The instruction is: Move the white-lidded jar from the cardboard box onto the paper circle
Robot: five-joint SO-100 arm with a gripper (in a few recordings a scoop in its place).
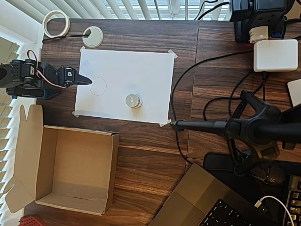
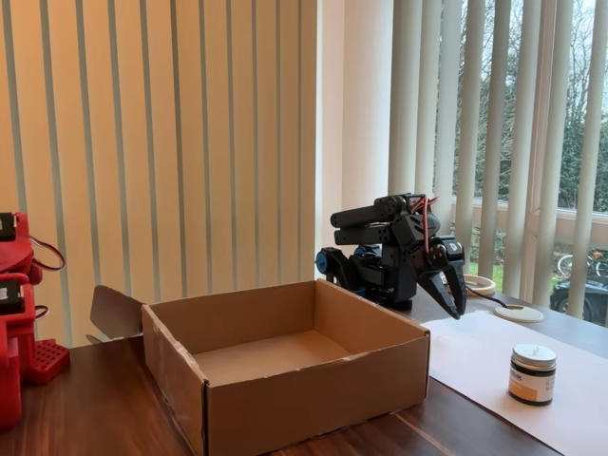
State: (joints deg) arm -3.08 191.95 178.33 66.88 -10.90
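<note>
Progress is judged partial: the white-lidded jar is already out of the cardboard box and is seen standing upright on the paper sheet, but it is not inside the paper circle, which lies near it at about ten o'clock in the overhead view. A final shift onto that circle is left, so far as can be told. The box interior is seen bare, at about seven o'clock from the jar. The claw hangs at the sheet's nine-o'clock edge, just beside the circle, nothing held, its fingers apparently pressed together. One jar, one box, one sheet and one drawn circle are counted on the tabletop, plus one white grommet and one tape roll.
</note>
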